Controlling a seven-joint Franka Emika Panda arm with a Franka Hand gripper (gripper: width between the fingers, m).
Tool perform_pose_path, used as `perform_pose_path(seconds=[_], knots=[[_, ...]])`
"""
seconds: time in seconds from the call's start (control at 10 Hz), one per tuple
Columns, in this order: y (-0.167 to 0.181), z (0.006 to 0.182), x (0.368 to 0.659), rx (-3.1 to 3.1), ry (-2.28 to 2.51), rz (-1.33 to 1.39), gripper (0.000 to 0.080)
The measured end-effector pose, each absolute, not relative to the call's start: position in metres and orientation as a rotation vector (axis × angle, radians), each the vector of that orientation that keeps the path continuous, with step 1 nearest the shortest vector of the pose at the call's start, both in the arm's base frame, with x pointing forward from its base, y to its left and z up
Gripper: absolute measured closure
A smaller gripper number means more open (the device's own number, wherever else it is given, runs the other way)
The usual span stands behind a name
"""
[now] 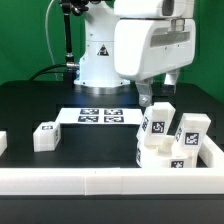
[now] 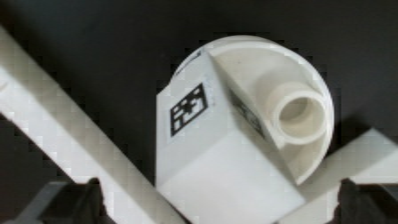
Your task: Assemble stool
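The round white seat disc [image 1: 163,153] sits in the corner of the rail at the exterior view's right, with tags on its rim. Two chunky tagged legs [image 1: 159,122] [image 1: 191,129] stand in it. Another leg [image 1: 45,135] lies apart at the left, and one more [image 1: 2,143] is cut off by the left edge. My gripper [image 1: 147,100] hangs just above the cluster. In the wrist view a white tagged part [image 2: 222,130] with a round socket [image 2: 299,115] fills the space under my gripper [image 2: 217,198]. The dark fingers [image 2: 71,198] stand wide apart and open on either side of it.
The long white border rail [image 1: 100,183] runs along the front and up the right side; it also shows in the wrist view [image 2: 63,120] as a slanted bar. The marker board [image 1: 100,115] lies flat behind the parts. The robot's base [image 1: 100,60] stands at the back.
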State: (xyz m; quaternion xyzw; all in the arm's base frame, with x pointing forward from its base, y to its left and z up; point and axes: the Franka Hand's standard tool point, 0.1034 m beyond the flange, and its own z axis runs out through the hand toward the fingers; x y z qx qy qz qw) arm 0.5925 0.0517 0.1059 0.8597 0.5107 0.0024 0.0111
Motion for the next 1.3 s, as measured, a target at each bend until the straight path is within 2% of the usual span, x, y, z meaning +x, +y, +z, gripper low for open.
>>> perform_pose_path(seconds=[0.5,0.7,1.2,1.3], knots=[[0.042,0.103,0.595,2.396,1.960,-0.049,0.0151],[0.044,0.098,0.595,2.101,2.225,-0.104,0.0151],[0.041,0.095,0.593,1.990,2.306,-0.142,0.0151],[0.042,0.095,0.593,2.003,2.295,-0.141,0.0263]])
